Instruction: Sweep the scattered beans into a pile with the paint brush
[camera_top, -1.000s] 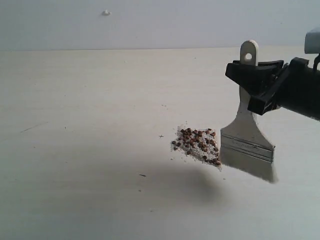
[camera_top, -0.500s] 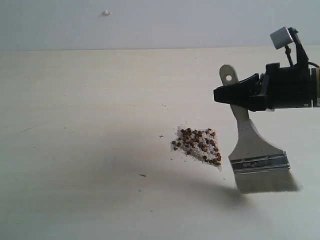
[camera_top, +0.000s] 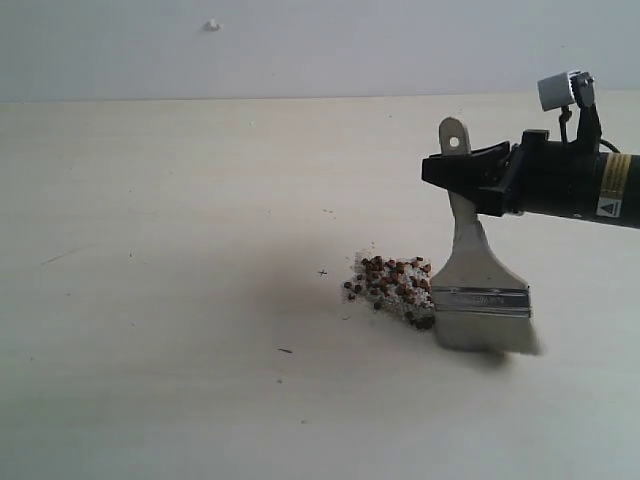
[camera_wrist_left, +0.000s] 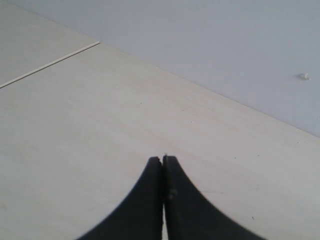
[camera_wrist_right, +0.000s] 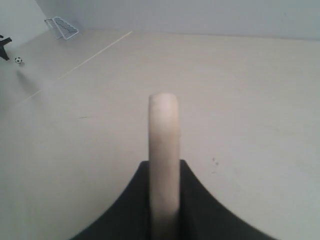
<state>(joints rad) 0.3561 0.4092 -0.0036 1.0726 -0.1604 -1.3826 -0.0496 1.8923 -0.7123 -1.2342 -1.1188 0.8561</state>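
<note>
Dropping from its lifted pose, the paint brush (camera_top: 482, 298) now sets its bristles against the right flank of the pile (camera_top: 392, 284), right of the middle of the bench (camera_top: 150, 300). The right gripper (camera_top: 455, 175) clamps the handle; the left gripper (camera_wrist_left: 163, 167) has its jaws together. A tidying push seems due.

Left of the pile (camera_top: 395, 288), and on its near and far sides, the tabletop (camera_top: 160, 300) lies open for passage, while its right edge is blocked by the paint brush (camera_top: 482, 300) standing against it, with the right gripper (camera_top: 452, 170) above.
</note>
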